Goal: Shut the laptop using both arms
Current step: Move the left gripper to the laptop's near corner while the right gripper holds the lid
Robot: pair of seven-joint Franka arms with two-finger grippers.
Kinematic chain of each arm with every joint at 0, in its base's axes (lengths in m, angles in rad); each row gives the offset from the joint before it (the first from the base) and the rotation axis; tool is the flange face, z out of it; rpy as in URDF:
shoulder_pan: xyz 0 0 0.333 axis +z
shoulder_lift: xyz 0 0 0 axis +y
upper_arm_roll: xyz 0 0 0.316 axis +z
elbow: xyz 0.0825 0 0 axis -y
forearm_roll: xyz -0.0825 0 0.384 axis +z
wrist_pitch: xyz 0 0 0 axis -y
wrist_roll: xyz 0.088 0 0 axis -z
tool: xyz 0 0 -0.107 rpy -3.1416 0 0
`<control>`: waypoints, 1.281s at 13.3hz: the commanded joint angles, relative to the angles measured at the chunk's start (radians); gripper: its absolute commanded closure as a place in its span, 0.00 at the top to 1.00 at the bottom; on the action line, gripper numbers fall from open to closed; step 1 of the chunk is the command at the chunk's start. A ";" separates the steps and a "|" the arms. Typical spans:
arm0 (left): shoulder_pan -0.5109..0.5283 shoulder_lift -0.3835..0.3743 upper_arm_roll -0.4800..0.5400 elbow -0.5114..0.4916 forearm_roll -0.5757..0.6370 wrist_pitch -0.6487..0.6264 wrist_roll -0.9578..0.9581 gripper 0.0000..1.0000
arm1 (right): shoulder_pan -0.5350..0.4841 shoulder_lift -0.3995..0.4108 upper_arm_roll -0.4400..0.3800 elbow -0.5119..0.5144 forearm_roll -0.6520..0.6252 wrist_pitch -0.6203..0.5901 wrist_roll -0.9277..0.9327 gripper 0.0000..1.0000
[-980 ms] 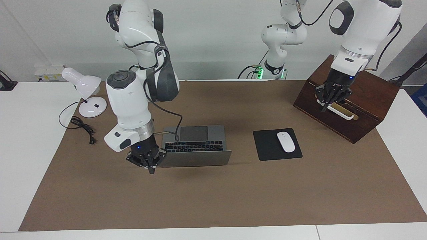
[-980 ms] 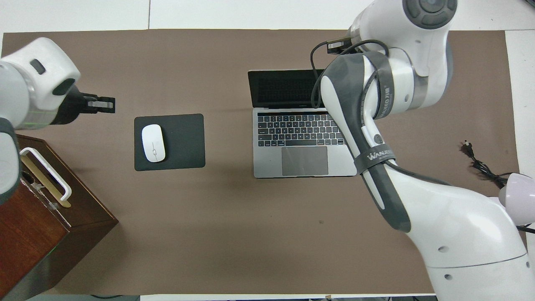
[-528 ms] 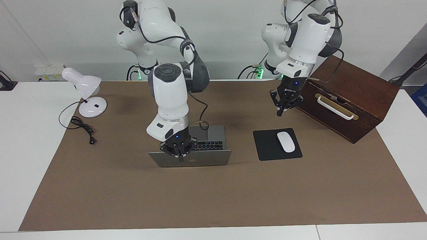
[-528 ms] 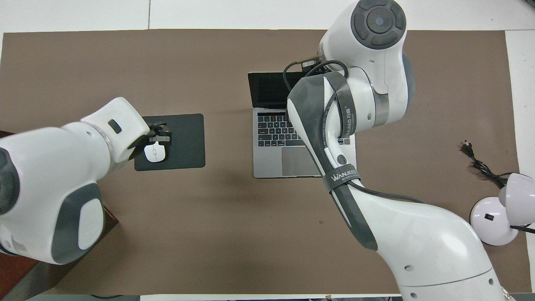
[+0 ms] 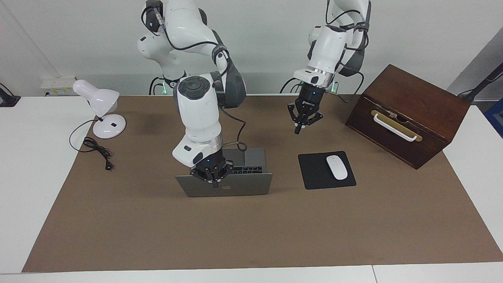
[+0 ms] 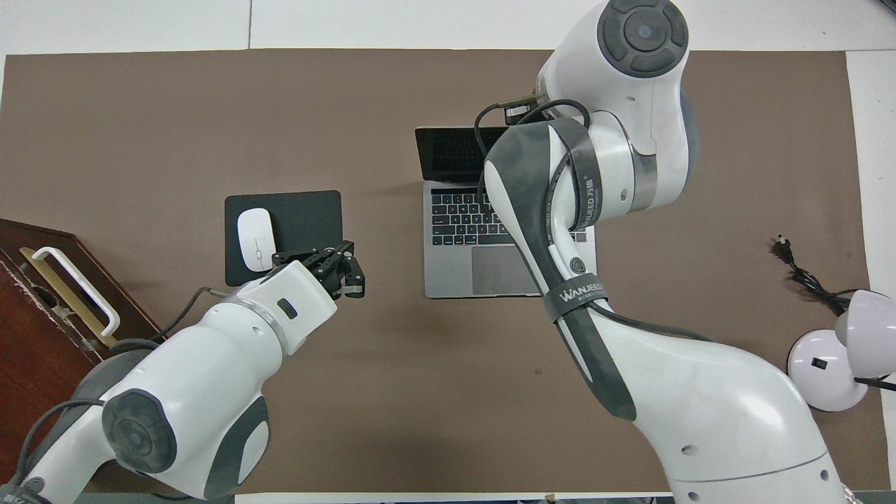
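My right pincer point(image 5: 214, 183), fingertips together, sits at the top edge of the open laptop point(image 5: 228, 188) mid-bench; left pincer point(image 5: 298, 130), also closed and empty, hangs over bare bench nearby; next: press lid down.

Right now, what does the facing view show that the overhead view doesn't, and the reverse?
Facing only: the apple logo on the back of the laptop lid, and the right arm with its shut jaws at the lid's top edge. Overhead only: the dark screen; there the right arm hides its own jaws. Both: the laptop open, the left arm raised with shut jaws over the brown mat, the mouse on the mouse pad, the wooden box, the lamp.
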 commanded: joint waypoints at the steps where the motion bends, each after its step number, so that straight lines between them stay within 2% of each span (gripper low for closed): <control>1: -0.067 0.059 0.014 -0.044 -0.015 0.172 0.000 0.00 | 0.016 -0.009 -0.017 -0.017 0.027 -0.019 0.031 0.00; 3: -0.113 0.143 0.016 -0.050 -0.015 0.314 0.003 0.00 | 0.016 -0.008 -0.015 -0.011 0.027 -0.020 0.063 0.00; 5: -0.142 0.206 0.016 -0.050 -0.015 0.405 0.006 0.00 | 0.019 -0.008 -0.015 -0.009 0.027 -0.022 0.077 0.00; 10: -0.167 0.260 0.017 -0.050 -0.013 0.473 0.027 0.00 | 0.065 -0.008 -0.035 -0.010 0.026 -0.045 0.129 0.00; 13: -0.196 0.355 0.017 -0.050 -0.012 0.598 0.029 0.00 | 0.088 -0.008 -0.052 -0.010 0.026 -0.066 0.158 0.00; 17: -0.216 0.421 0.019 -0.032 -0.004 0.603 0.029 0.00 | 0.088 -0.009 -0.054 -0.015 0.027 -0.066 0.171 0.00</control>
